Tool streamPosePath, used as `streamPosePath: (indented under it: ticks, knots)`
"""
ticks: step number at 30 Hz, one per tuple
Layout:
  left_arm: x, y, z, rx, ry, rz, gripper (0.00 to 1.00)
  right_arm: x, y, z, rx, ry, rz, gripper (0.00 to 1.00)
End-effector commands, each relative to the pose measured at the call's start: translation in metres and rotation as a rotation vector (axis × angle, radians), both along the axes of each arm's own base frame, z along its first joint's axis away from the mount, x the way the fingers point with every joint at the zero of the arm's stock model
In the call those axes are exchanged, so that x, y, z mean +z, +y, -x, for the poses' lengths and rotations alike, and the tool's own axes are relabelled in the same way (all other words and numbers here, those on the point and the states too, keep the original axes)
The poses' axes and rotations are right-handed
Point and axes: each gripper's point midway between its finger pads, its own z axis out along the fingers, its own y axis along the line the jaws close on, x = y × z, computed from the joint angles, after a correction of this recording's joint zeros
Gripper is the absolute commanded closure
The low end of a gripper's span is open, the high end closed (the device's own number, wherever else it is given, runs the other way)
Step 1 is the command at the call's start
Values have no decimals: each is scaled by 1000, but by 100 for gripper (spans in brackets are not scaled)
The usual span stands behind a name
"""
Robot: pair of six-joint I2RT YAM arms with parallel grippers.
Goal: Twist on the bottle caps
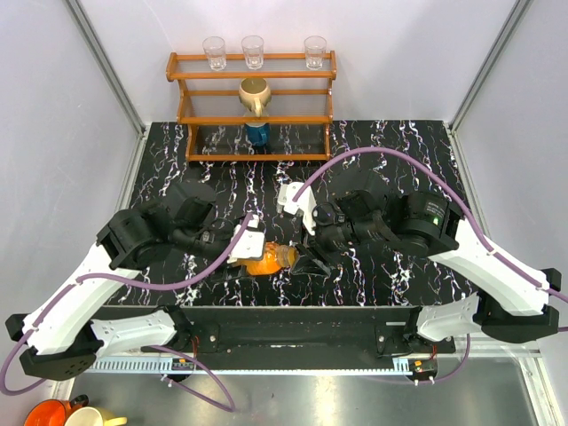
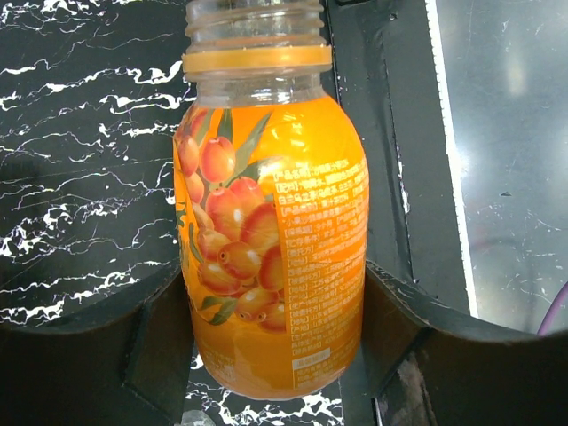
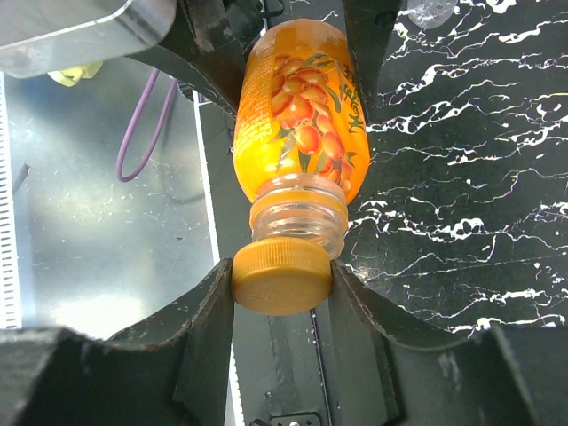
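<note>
Free: strip of black white-veined marble tabletop (image 1: 240,177) between far orange wooden shelf rack (image 1: 253,106) and near-centre barrier of left gripper (image 1: 249,261), orange plastic juice bottle (image 1: 269,259), right gripper (image 1: 303,261).

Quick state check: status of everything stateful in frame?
orange bottle: uncapped, threads bare, gripped at its body.
orange cap: off, pinched at the bottle mouth, not threaded.
left gripper: shut on the bottle.
right gripper: shut on the cap.
drinking glasses: standing atop the rack, look empty.

Overhead view; opposed wrist close-ups sharing bottle (image 2: 275,248)
</note>
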Motion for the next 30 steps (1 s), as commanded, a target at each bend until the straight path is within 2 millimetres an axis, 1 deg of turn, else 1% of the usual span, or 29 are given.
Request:
streamPosePath:
  ticks: [1, 5, 8, 15, 22, 25, 30]
  knots:
    - [12, -9, -7, 7, -30, 44, 56, 26, 1, 2, 15, -26, -92, 70]
    - [12, -10, -7, 7, -22, 46, 56, 28, 2, -2, 8, -53, -96, 71]
    - [14, -11, -6, 4, -20, 51, 56, 25, 3, -4, 12, -62, -86, 71]
    - [21, -12, -3, -3, -12, 71, 56, 11, 6, -9, 6, -63, -53, 71]
    - [25, -11, 1, -12, -5, 83, 56, 5, 2, -18, -14, -57, -40, 71]
    - [25, -11, 2, -13, -4, 85, 56, 5, 2, -18, -12, -51, -42, 71]
    - [26, -10, 3, -12, -5, 89, 56, -5, 1, -20, -14, -46, -5, 71]
